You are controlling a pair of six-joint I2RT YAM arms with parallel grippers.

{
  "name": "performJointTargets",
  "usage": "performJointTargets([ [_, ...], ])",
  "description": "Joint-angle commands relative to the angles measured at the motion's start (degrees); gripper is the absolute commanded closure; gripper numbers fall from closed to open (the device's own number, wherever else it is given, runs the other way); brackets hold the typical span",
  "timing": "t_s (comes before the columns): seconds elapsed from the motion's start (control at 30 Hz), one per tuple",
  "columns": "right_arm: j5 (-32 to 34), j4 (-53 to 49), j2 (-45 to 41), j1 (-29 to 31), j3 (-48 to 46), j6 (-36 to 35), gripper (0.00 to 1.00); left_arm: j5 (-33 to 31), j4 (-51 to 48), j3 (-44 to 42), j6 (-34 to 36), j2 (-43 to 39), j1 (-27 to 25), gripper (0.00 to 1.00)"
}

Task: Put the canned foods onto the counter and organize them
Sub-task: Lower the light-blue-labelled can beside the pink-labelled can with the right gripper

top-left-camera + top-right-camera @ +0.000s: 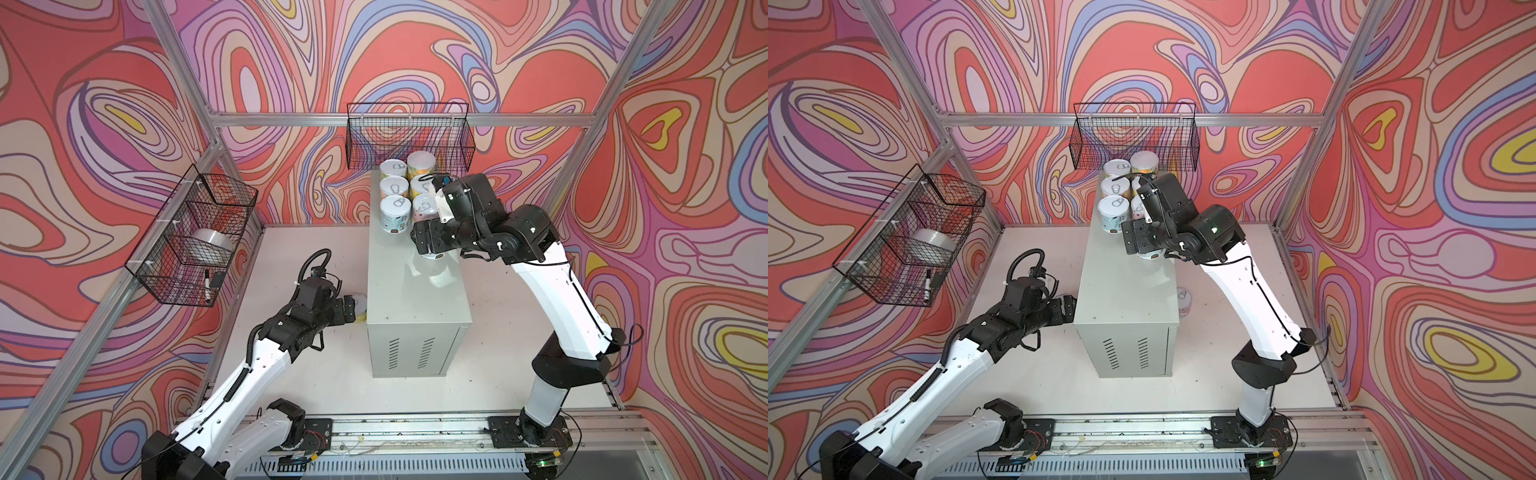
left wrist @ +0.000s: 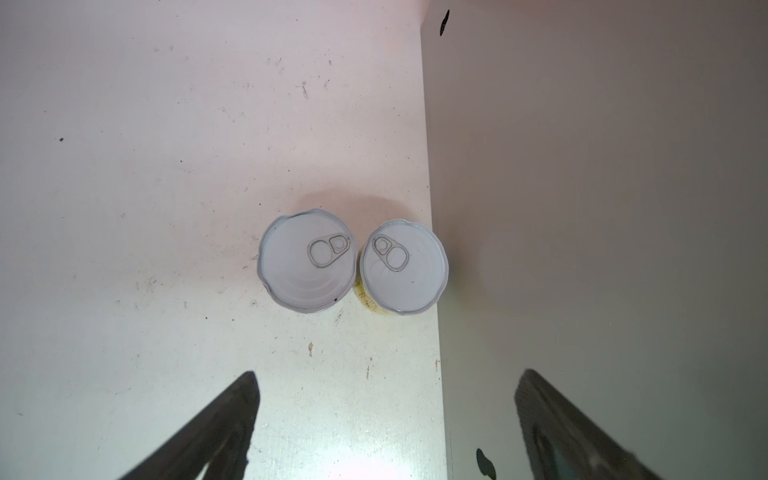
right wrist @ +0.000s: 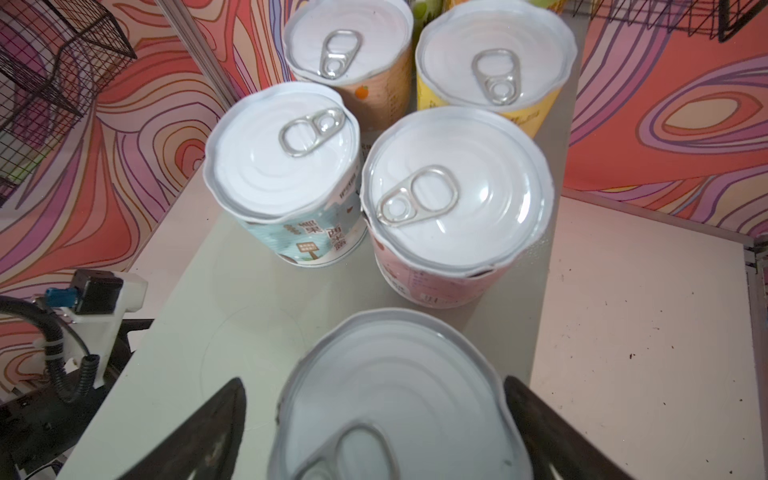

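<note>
The counter (image 1: 415, 299) is a pale grey cabinet standing in the middle of the table. Several cans stand in two rows at its far end, among them a pale blue one (image 3: 282, 162), a pink one (image 3: 457, 187) and a yellow one (image 3: 494, 54). My right gripper (image 3: 374, 380) is open astride another can (image 3: 395, 395) that stands on the counter just in front of the pink one. Above the table, my left gripper (image 2: 388, 374) is open and empty. It is a little short of two upright cans (image 2: 307, 262) (image 2: 403, 270) beside the counter's left wall (image 2: 582, 208).
One more can (image 1: 1184, 300) stands on the white tabletop (image 1: 311, 374) to the right of the counter. A black wire basket (image 1: 199, 237) on the left wall holds a silvery tape roll (image 1: 212, 245) and a marker (image 1: 206, 284). Another basket (image 1: 407, 137) hangs behind the cans.
</note>
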Motion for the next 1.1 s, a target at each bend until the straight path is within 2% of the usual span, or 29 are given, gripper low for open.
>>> performJointTargets([
  [0.0, -0.73, 1.66, -1.75, 0.19, 1.80, -1.23, 0.02, 1.14, 1.51, 0.26, 0.06, 0.73, 0.25, 0.03],
  [0.13, -0.37, 2.84, -5.50, 0.26, 0.06, -1.07, 0.03, 0.74, 1.13, 0.72, 0.18, 0.48, 0.24, 0.04],
  [0.3, -0.15, 5.46, -10.89, 0.22, -7.91, -0.18, 0.24, 0.34, 0.52, 0.97, 0.13, 0.33, 0.30, 0.04],
  [0.5, -2.88, 10.34, -17.43, 0.26, -18.46, 1.27, 0.46, 0.16, 0.25, 1.21, -0.08, 0.58, 0.29, 0.04],
  [0.8, -4.61, 12.47, -20.11, 0.21, -25.89, 1.89, 0.55, 0.60, 0.38, 1.50, -0.22, 1.93, 0.22, 0.04],
  [1.07, -4.34, 13.43, -18.91, 0.26, -27.29, 1.50, 0.56, 0.55, 0.42, 1.89, 0.00, 2.84, 0.23, 0.04],
])
